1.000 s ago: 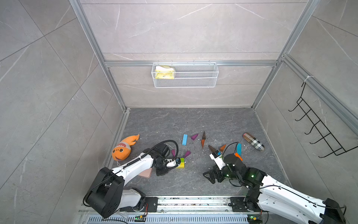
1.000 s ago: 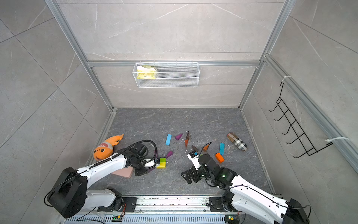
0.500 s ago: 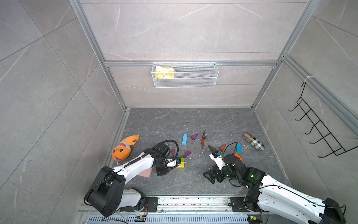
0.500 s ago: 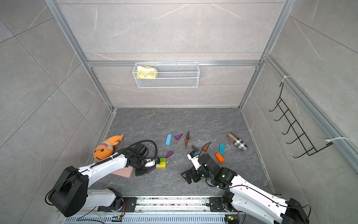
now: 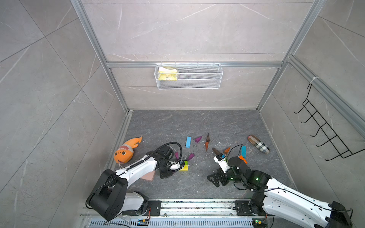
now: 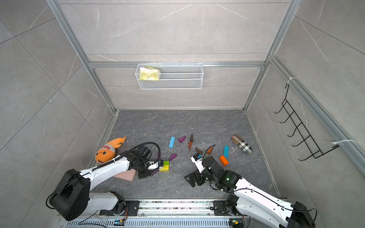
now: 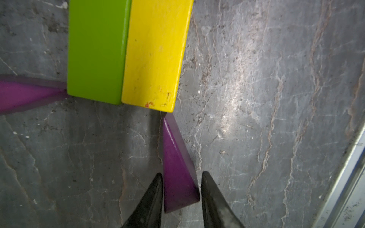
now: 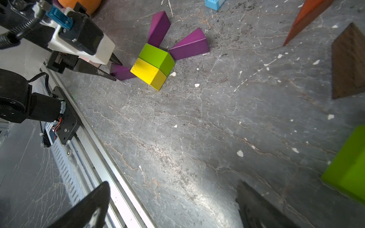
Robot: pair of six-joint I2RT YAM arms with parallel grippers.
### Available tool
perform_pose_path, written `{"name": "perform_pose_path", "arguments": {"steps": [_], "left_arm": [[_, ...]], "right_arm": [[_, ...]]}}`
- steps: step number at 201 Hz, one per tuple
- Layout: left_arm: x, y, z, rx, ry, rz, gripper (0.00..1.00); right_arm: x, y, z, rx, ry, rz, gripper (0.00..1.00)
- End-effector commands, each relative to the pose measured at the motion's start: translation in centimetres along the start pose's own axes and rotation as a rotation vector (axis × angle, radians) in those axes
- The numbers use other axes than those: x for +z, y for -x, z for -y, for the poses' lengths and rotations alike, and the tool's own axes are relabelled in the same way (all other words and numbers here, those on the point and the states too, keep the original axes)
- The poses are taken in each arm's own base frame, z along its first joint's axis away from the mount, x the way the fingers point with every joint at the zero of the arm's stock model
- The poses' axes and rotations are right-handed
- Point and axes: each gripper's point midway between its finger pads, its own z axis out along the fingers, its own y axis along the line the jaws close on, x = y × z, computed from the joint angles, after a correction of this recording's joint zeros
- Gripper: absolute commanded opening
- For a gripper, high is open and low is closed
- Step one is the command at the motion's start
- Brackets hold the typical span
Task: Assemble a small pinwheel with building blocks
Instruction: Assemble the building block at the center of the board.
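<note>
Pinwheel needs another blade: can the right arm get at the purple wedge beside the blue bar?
Probably yes: its fingers stand open and empty, and the purple wedge lies loose with nothing over it.

Both top views look down alike; wrist cameras sit close.

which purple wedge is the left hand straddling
The purple wedge whose tip meets the yellow block; the left hand straddles it. Two others point at the green block; a fourth lies off by a blue bar.
</note>
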Motion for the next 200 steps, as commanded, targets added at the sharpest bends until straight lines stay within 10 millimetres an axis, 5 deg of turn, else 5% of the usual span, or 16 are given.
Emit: {"name": "perform_pose_path", "arguments": {"steps": [1, 63, 111, 157, 200], "left_arm": [[0.2, -0.1, 0.2, -0.008, -0.006, -0.006, 0.36], [-1.1, 0.6, -0.2, -0.017, 0.041, 0.04, 0.41], [-5.2, 2.6, -1.1, -0.014, 0.164, 0.167, 0.43], [-9.3, 6.1, -4.9, -0.053, 0.343, 0.302, 0.45], [-11.2, 4.5, -8.2, -0.316, 0.498, 0.239, 0.56]], "right_arm": [[0.1, -0.2, 0.3, -0.005, -0.012, -0.006, 1.0], [-0.1, 0.0, 0.3, 0.001, -0.018, -0.002, 1.0], [-0.5, 1.1, 0.9, 0.039, -0.094, -0.029, 1.0], [-0.2, 4.3, 0.8, 0.046, -0.146, -0.012, 1.0], [0.9, 10.1, 1.8, 0.072, -0.292, -0.047, 1.0]]}}
